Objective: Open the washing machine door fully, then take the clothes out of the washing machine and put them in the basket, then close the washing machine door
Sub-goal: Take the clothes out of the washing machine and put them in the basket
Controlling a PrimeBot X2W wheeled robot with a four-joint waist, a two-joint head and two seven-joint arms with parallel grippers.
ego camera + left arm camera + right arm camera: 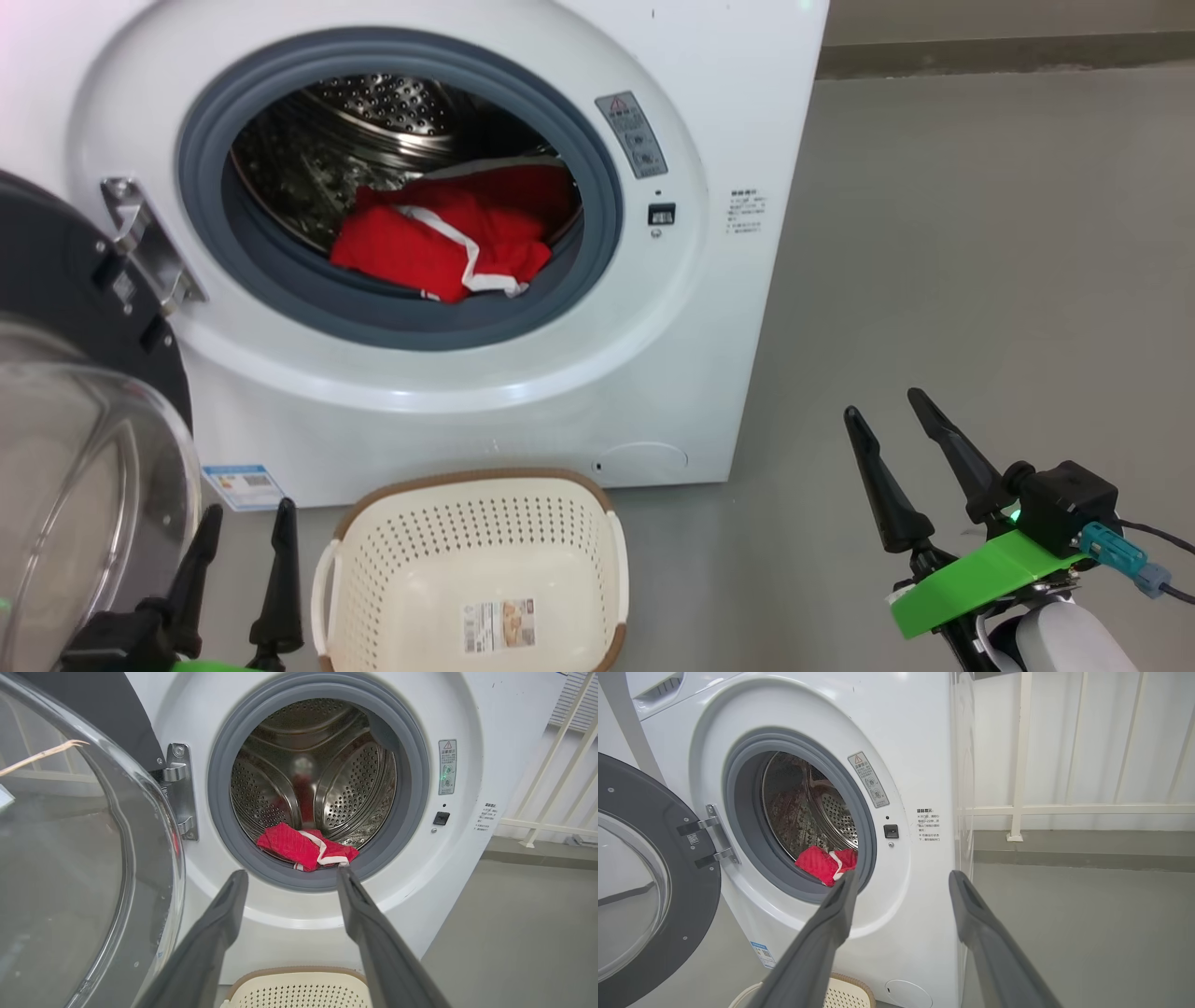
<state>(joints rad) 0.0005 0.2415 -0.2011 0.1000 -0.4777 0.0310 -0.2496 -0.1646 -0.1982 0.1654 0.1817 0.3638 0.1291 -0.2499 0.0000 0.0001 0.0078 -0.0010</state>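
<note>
From the head, the washing machine (709, 140) stands on a grey floor (980, 280) with its door (56, 280) swung wide to the left, the glass bowl bulging low beside the left gripper (248, 509). The red clothes (420, 243) lie at the front of the steel drum (373, 121), partly over the grey ring (597, 187), well above and beyond both grippers. The basket (373, 523) sits on the floor just before the machine, close to the right of the left gripper, with a blue label (241, 485) behind the fingers. The right gripper (884, 403) hangs over bare floor off the machine's right side, jaws spread and empty. In the left wrist view the left gripper (292, 872) is spread wide and holds nothing; the clothes (299, 847) lie just above the gap between its tips, the door glass (70, 858) and hinge (180, 788) crowd the left, and the basket rim (299, 970) lies below. In the right wrist view the right gripper (904, 875) gapes empty; the clothes (822, 865) sit left of its left fingertip, and a white railing (1020, 765) stands at right.
</note>
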